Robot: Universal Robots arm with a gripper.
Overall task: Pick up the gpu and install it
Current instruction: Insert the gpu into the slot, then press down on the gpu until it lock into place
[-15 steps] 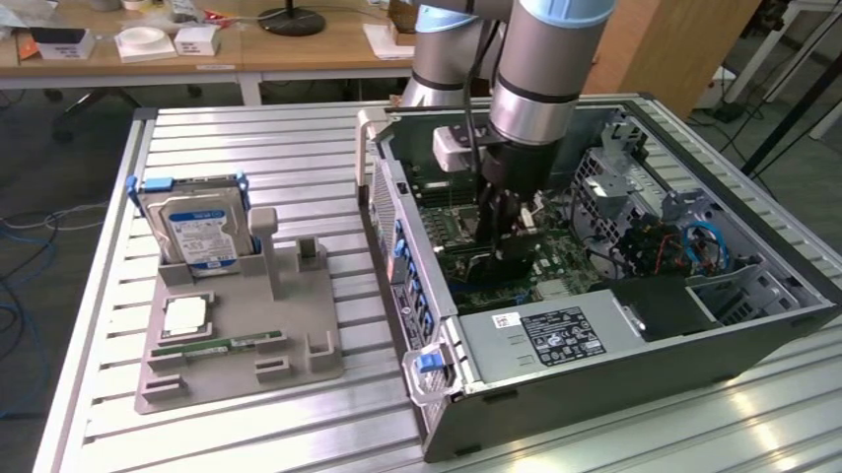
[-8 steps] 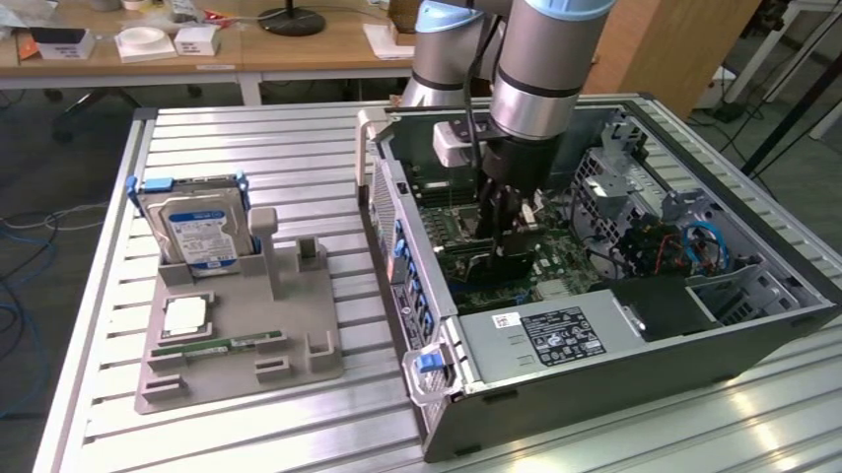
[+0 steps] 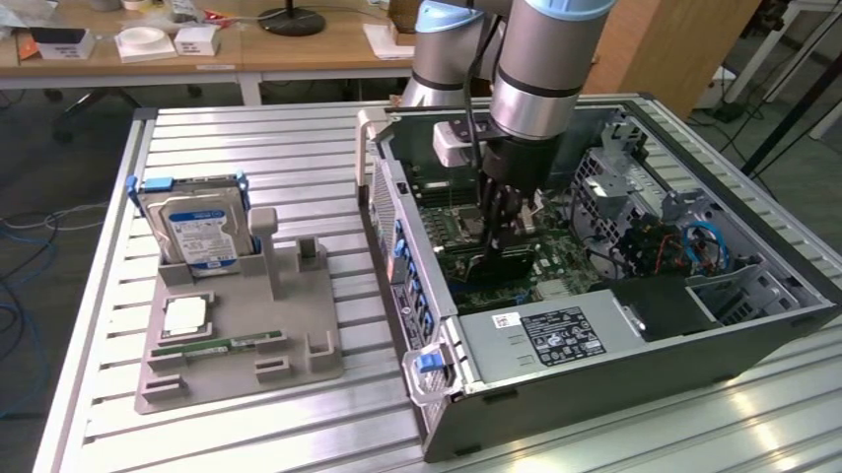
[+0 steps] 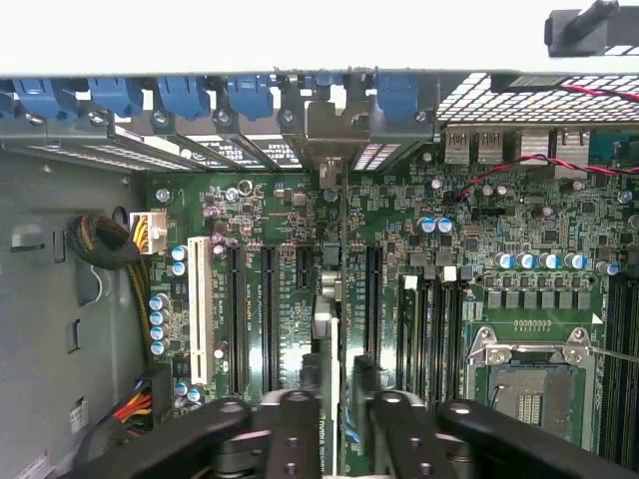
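The gpu (image 4: 326, 334) stands edge-on on the motherboard (image 4: 479, 230) inside the open computer case (image 3: 394, 227). Its silver bracket end reaches the case's rear slot wall under the blue latches (image 4: 397, 95). My gripper (image 4: 337, 404) is down inside the case, and its black fingers (image 4: 295, 434) sit close on either side of the card's upper edge, closing on it. In the exterior view the gripper (image 3: 506, 241) hangs straight down from the arm over the dark card (image 3: 498, 264), in the middle of the board.
On the table left of the case in the exterior view lies a grey holder tray (image 3: 237, 379) with a hard drive (image 3: 197, 232), a processor (image 3: 184, 313) and a memory stick (image 3: 217, 347). The power supply (image 3: 546, 340), drive cage (image 3: 612, 182) and cable bundle (image 4: 110, 244) crowd the case.
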